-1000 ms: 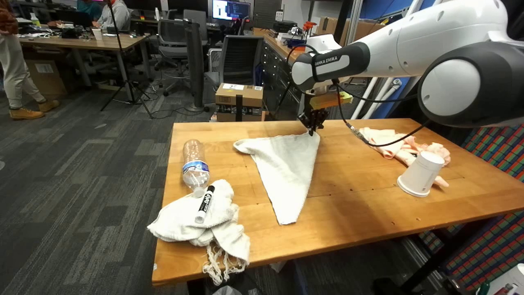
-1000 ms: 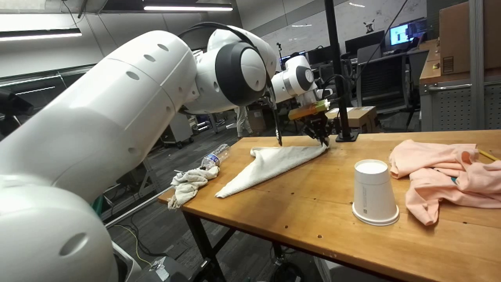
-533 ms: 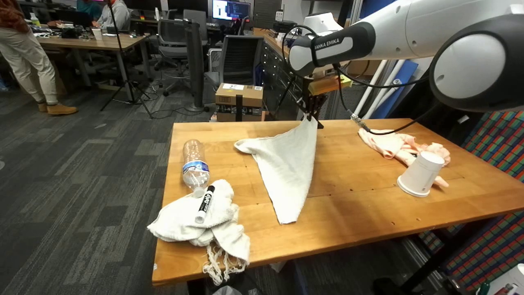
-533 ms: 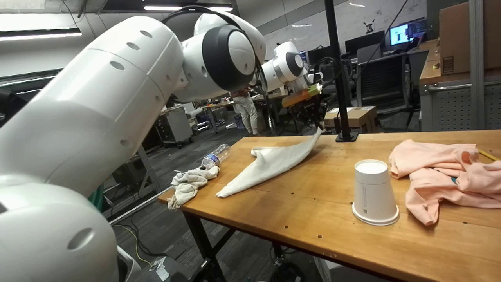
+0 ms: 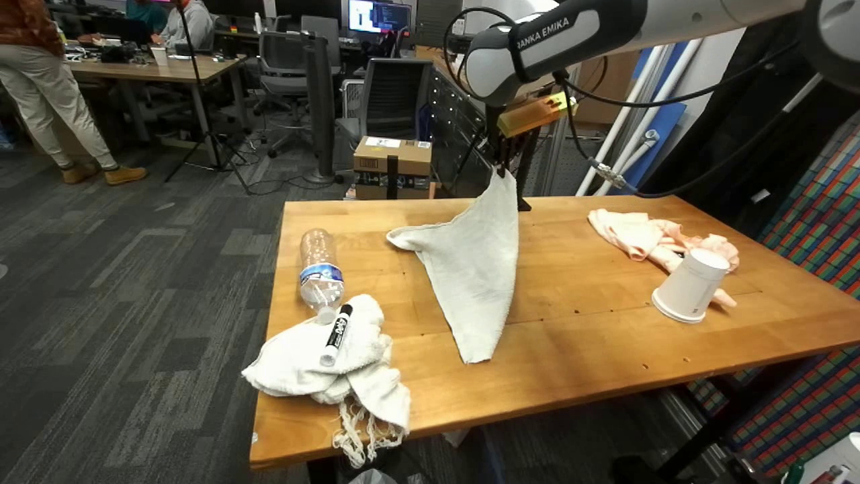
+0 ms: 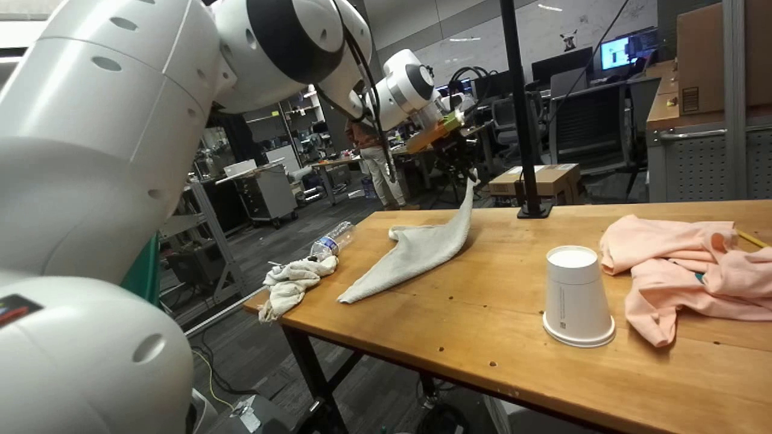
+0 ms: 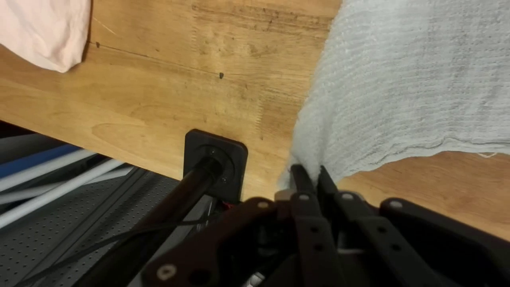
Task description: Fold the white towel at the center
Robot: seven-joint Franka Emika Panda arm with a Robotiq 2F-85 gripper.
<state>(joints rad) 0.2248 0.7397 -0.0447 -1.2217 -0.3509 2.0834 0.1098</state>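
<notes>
The gripper pinches one corner of the white towel and holds it above the desk, while the rest slopes down onto the wood; the gripper's tips are blurred in the wrist view, so how much cloth sits between them is hard to make out. There, the towel runs off the frame at the top and right. In an exterior view it partly hides the foot of a black pole behind it. Well apart from the towel, in an exterior view, an upside-down cup hides part of a pink cloth. On the towel's other side lie a bottle and a rag carrying a marker; whether bottle and rag touch I cannot tell. The arm runs out of frame in both exterior views. Around the towel the desk shows brown planks with seams and small dark holes. Beyond the towel are grey carpet, chairs, a cardboard box and a standing person whose head is cut off by the frame; a lit screen is too small to read.
</notes>
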